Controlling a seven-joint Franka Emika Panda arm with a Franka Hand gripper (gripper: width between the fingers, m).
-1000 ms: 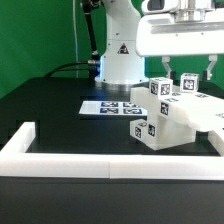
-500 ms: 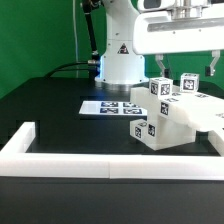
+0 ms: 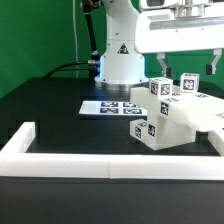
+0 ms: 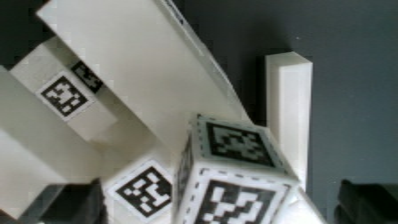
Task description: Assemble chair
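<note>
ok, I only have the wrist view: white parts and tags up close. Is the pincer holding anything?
Observer: No. In the exterior view the pincer is open and hangs above the chair, holding nothing.
Operator: Where does the chair sit?
Observer: On the black table, at the exterior view's right, close to the white barrier wall.
Operator: Marker board?
Observer: The marker board lies flat in front of the robot base, to the exterior view's left of the chair.
</note>
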